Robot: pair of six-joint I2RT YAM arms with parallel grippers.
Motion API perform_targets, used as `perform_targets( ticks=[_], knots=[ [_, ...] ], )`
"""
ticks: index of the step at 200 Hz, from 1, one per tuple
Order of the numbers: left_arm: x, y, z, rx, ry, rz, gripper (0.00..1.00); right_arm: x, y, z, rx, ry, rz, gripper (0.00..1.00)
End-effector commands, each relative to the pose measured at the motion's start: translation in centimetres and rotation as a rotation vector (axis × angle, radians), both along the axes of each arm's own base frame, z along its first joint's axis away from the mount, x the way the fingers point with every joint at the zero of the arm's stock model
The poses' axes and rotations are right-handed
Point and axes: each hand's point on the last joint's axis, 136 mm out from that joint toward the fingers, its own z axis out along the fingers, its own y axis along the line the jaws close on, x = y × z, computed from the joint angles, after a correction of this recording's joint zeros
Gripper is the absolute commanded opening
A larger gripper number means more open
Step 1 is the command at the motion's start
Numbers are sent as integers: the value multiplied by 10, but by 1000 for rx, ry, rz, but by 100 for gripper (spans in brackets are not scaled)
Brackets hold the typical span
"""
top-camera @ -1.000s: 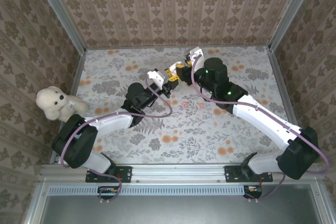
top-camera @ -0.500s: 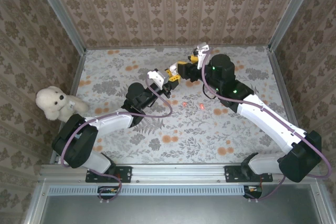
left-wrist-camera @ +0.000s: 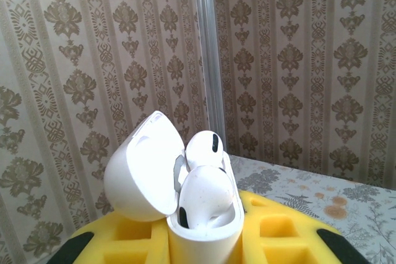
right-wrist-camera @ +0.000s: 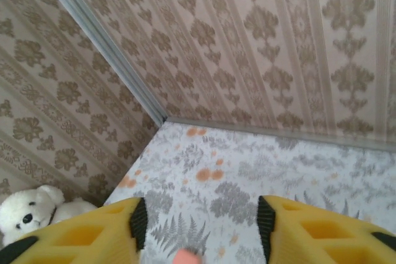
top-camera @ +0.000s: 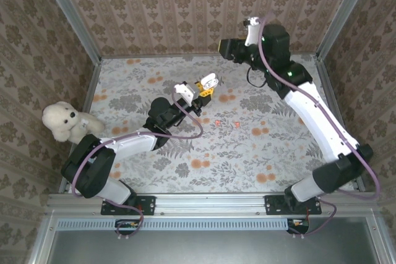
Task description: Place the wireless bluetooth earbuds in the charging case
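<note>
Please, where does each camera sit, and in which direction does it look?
Top external: above and behind the bases, looking down on the floral table; both arms show.
Left wrist: on the left arm, facing a wall corner; its jaws clamp the open charging case.
Right wrist: on the raised right arm, facing the table's corner; its parted jaws sit low.
Shared: teddy bear, top and right wrist; case, top and left wrist.

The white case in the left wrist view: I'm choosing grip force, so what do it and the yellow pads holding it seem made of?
The case looks like hard glossy plastic: a smooth rounded shell with soft highlights. The pads look like matte foam or soft rubber, hard to say which: a dull surface with moulded square pockets.
</note>
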Motion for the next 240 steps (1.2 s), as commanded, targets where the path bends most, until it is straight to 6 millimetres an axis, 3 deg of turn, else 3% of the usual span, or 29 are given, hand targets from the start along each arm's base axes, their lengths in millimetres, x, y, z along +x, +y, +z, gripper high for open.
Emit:
perform_targets(
  ticks=[1, 54, 79, 115, 147, 160, 175, 197, 240],
  knots=[
    [-10, -2, 5, 2, -45, -46, 0, 0, 5, -60, -72, 284, 34, 48],
    [-15, -9, 2, 14, -35, -94, 0, 19, 33, -107, -126, 485, 140, 41],
    [-10, -10, 1, 13, -18, -91, 0, 3, 43, -127, -198, 535, 205, 35],
    [1, -7, 2, -4, 11, -68, 0, -35, 39, -133, -222, 537, 249, 27],
    [9, -6, 1, -10, 29, -56, 0, -57, 13, -136, -222, 516, 178, 26],
    [12, -6, -1, -10, 40, -54, 0, -54, -5, -140, -206, 509, 81, 31],
    [19, -7, -9, -1, 77, -42, 0, -43, -40, -145, -153, 505, -91, 38],
    [40, -10, -32, 52, 220, -2, 0, -36, -80, -166, -57, 539, -256, 44],
    [93, -13, -87, 171, 639, 105, 0, -43, -94, -211, -50, 619, -333, 45]
  ],
)
